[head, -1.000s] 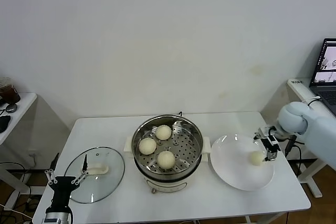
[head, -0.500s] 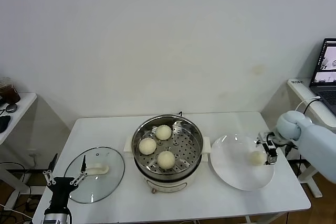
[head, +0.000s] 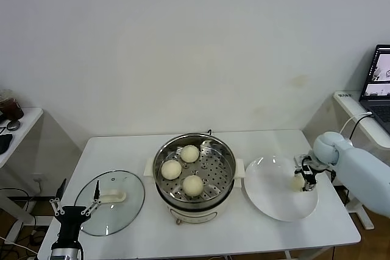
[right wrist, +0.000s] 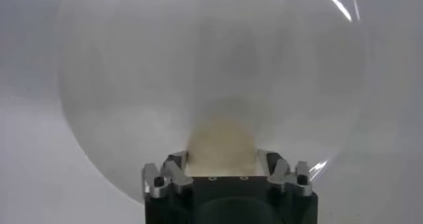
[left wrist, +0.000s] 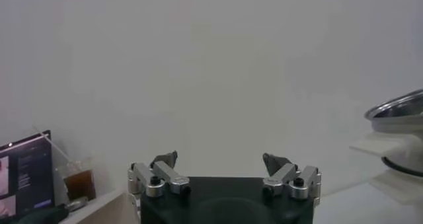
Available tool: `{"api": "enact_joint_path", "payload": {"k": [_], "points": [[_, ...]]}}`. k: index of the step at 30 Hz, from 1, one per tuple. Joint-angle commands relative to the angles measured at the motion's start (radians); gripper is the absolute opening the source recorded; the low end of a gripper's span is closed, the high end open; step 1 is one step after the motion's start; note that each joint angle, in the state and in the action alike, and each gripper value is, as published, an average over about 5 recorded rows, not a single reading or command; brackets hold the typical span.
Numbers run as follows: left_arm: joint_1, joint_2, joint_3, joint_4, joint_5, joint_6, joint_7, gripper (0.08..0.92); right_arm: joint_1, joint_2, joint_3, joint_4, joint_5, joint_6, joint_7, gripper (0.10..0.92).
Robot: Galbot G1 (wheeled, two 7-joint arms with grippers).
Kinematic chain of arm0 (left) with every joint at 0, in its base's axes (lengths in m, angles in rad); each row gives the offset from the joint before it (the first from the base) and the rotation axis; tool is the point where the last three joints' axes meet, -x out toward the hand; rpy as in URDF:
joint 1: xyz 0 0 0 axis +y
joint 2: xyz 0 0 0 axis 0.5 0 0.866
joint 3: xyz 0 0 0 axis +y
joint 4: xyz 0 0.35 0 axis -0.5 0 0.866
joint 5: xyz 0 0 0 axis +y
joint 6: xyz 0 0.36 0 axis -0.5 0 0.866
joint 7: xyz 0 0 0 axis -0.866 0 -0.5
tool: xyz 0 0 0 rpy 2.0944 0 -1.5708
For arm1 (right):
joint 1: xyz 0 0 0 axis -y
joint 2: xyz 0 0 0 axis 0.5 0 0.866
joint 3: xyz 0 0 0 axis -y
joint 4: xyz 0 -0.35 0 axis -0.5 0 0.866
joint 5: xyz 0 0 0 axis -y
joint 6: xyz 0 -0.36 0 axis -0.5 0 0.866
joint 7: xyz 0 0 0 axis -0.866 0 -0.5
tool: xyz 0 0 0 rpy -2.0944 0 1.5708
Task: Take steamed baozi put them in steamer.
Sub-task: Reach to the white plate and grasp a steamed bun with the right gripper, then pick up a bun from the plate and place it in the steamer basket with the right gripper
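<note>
Three of four done: three steamed baozi (head: 182,168) sit on the perforated tray.
Steamer (head: 194,175): mid-table, lid off.
Plate (head: 268,202): beside the steamer on the robot's right, carrying the last bun (head: 297,182).
Glass lid (head: 109,202): flat on the table, on the steamer's left.
Right gripper (head: 303,179): down at the last bun, fingers (right wrist: 173,166) spread either side of it; a closed grasp isn't visible.
Left gripper (head: 77,207): parked well above the table by the lid, spread wide, holding nothing.
Remaining: grasp, carry over, release in the steamer.
</note>
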Motion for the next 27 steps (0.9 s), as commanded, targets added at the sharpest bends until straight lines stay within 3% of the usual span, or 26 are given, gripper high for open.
{"api": "enact_joint_path", "payload": {"k": [1, 6, 15, 21, 27], "points": [[0.001, 0.001, -0.001, -0.002, -0.001, 0.000, 0.000, 0.823, -0.004, 0.004, 0.006, 0.004, -0.005, -0.007, -0.009, 0.540], [0.000, 0.004, -0.005, -0.004, -0.004, 0.001, 0.000, 0.823, 0.068, -0.065, -0.066, 0.092, 0.071, -0.032, -0.021, 0.459], [-0.016, 0.015, 0.008, -0.006, -0.011, 0.004, 0.006, 0.823, 0.590, -0.155, -0.489, 0.329, 0.395, -0.131, -0.041, 0.473], [-0.027, 0.018, 0.027, -0.002, -0.012, 0.005, 0.006, 0.823, 0.996, -0.019, -0.777, 0.461, 0.687, -0.246, 0.025, 0.475], [-0.034, 0.023, 0.029, -0.003, -0.013, 0.003, 0.005, 0.823, 1.109, 0.169, -0.906, 0.557, 0.927, -0.407, 0.166, 0.476]]}}
